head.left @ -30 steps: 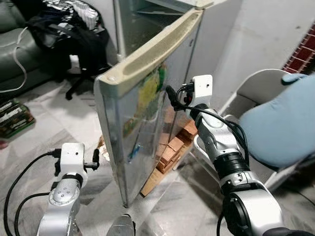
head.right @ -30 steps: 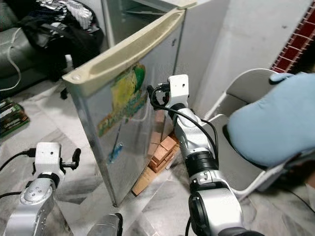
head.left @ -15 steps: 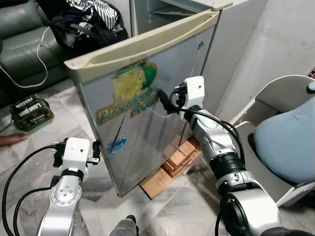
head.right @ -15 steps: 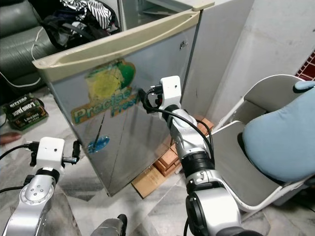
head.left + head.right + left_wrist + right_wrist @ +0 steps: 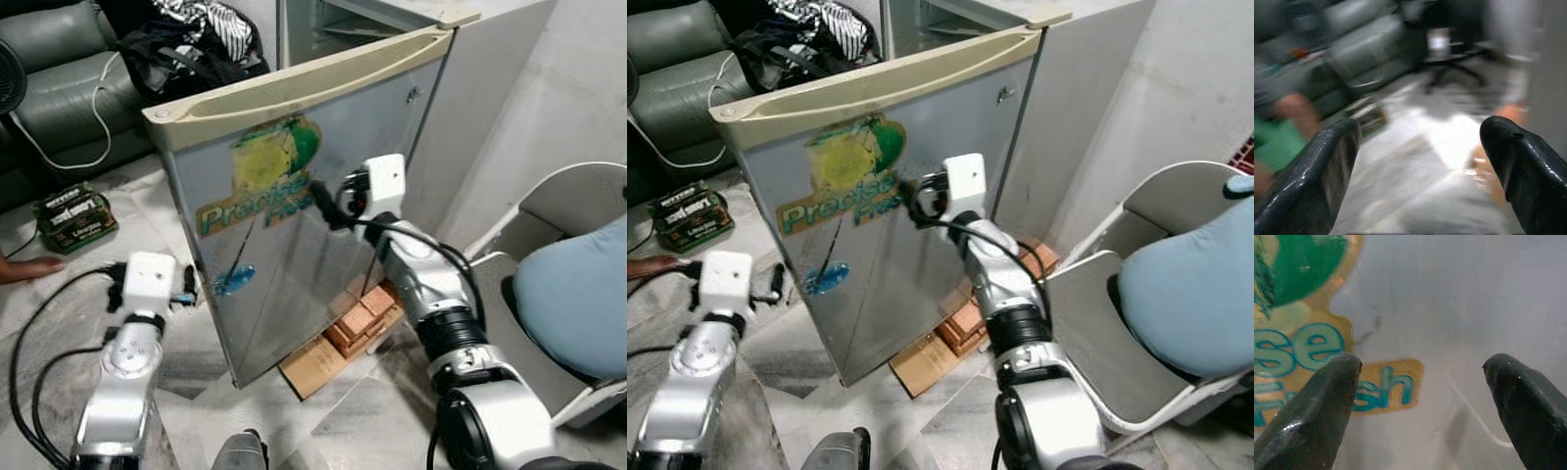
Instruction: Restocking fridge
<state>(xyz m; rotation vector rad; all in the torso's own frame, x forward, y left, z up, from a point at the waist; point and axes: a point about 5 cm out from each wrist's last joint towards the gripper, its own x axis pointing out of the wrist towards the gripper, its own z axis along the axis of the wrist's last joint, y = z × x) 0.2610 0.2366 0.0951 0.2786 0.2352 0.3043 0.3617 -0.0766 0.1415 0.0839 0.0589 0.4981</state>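
The step in hand looks like swinging the fridge door (image 5: 294, 196) shut, or at least steadying it, with the flat of the right arm's fingers. To do it well the push should go square into the steel face, near the free edge for leverage, not slide across the sticker (image 5: 265, 186).

On the far left a grey sofa (image 5: 59, 88) runs along the wall with a white cable draped over it, and a green box (image 5: 73, 211) lies on the marble floor (image 5: 59, 304) in front. A person's hand (image 5: 29, 266) rests on the floor at the left edge, near the path of the door's free edge; that is the thing to watch. The left gripper (image 5: 186, 294) hangs low just beside the door's free edge, its fingers (image 5: 1327, 181) spread apart and holding nothing; its wrist view is blurred, so what lies beyond is uncertain.

The door stands half open, cream handle strip on top, shelves of the fridge cabinet (image 5: 490, 88) visible behind. The right gripper (image 5: 321, 201) sits against the door's face beside the sticker, fingers (image 5: 1327, 406) released wide, gripping nothing. Bricks and a board (image 5: 343, 338) prop the fridge underneath. To the right stands a white folding chair (image 5: 578, 196) with a blue cushion (image 5: 578, 294), close to the right elbow.
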